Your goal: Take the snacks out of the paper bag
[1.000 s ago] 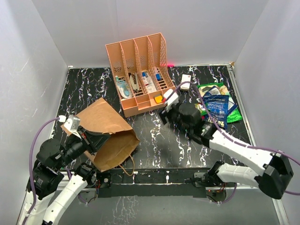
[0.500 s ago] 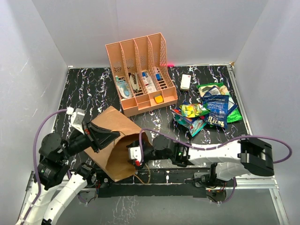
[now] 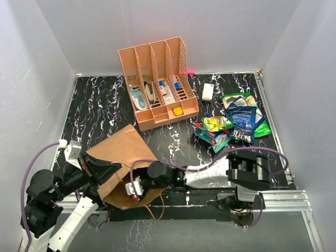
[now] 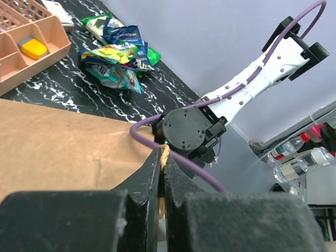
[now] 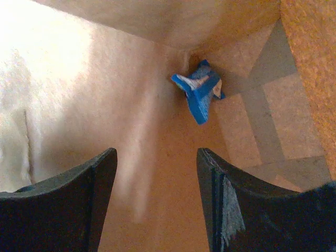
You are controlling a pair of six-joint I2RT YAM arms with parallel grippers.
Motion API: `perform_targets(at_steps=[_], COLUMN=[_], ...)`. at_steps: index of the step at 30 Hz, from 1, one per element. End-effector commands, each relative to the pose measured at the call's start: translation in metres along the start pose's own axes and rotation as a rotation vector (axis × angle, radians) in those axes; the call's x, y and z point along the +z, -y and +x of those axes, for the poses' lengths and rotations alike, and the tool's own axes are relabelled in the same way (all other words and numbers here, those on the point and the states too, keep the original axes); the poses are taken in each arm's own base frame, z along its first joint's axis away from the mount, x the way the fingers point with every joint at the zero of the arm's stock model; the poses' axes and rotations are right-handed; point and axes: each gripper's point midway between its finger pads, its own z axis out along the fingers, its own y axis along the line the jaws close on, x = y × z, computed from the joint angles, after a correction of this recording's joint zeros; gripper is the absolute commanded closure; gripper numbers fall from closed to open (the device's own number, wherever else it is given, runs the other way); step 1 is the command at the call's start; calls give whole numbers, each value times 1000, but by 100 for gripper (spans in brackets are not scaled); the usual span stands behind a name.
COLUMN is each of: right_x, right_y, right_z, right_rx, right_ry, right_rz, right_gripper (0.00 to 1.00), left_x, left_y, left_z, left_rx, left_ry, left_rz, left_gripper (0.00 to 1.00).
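Brown paper bag (image 3: pixel 122 153) sits at the table's (image 3: pixel 100 100) near-left corner, its handle pinched tight by the left gripper (image 4: pixel 161 164), the right gripper (image 5: pixel 156 160) reaching inside, jaws apart, before a blue packet (image 5: pixel 198 90).

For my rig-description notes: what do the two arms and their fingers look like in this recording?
The left arm and right arm each pair white links with bulky black joint housings; a purple cable loops along each. The fingers are matte black with a rough texture.
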Motion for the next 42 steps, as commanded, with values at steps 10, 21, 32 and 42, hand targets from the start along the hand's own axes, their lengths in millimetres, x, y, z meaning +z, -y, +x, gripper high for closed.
perform_targets(at_steps=[10, 21, 32, 42], right_x=[86, 30, 20, 56], right_y=[50, 40, 36, 60], right_z=[-9, -21, -18, -6], right_rx=[-142, -167, -228, -412], right_ry=[-1, 13, -9, 24], right_rz=[174, 243, 309, 245], right_gripper=[34, 33, 36, 37], left_x=[-9, 3, 2, 1], left_y=[-23, -31, -27, -13], left_z=[3, -15, -17, -14], left_rx=[1, 29, 50, 71], left_ry=[-16, 62, 51, 22], left_rz=[-155, -173, -160, -85], left_gripper=[100, 100, 100, 100])
